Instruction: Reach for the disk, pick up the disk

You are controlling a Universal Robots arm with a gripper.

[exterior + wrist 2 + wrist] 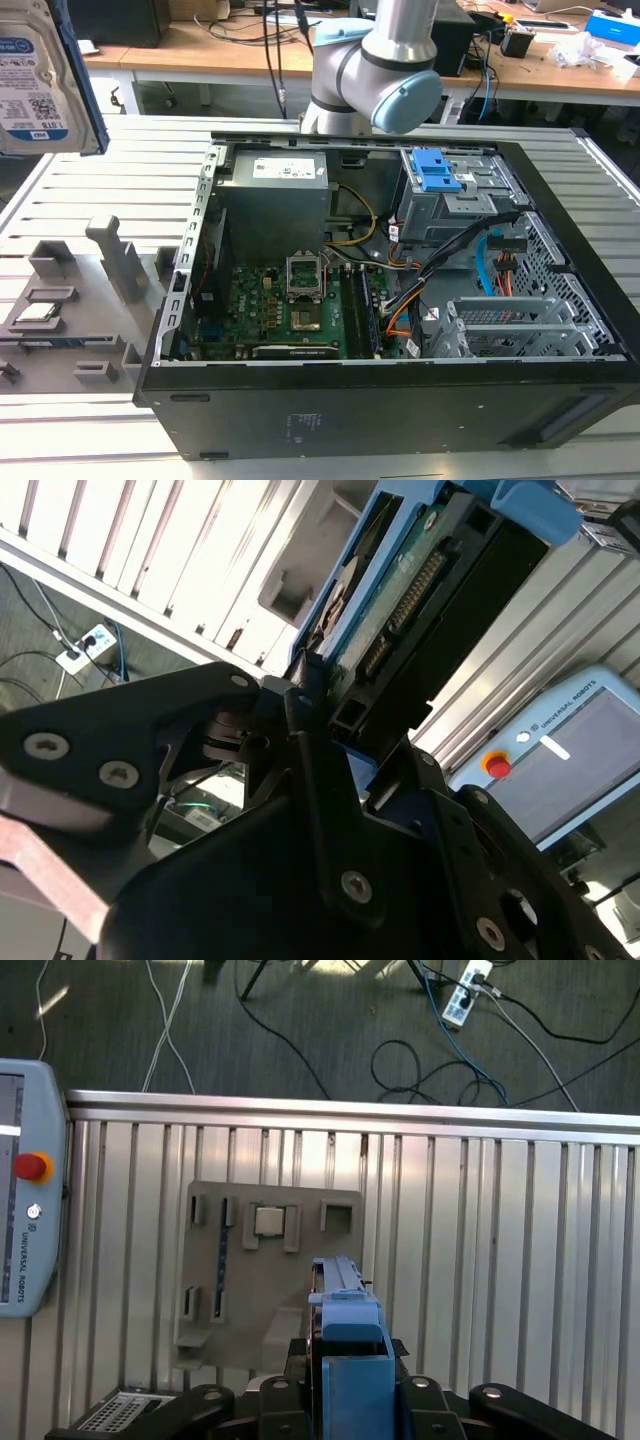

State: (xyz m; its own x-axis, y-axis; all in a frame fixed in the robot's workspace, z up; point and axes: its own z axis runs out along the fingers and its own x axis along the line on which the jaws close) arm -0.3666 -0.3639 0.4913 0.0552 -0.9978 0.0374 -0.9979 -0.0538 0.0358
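The disk [40,75] carried a white-and-blue barcode label [30,90] with small print, seen in the exterior view. The power supply [275,205] inside the computer case [400,420] carried a white sticker [285,168] near its upper edge. In the first wrist view, the teach pendant [25,1230] bore one line of dark lettering beside its red button [30,1167].
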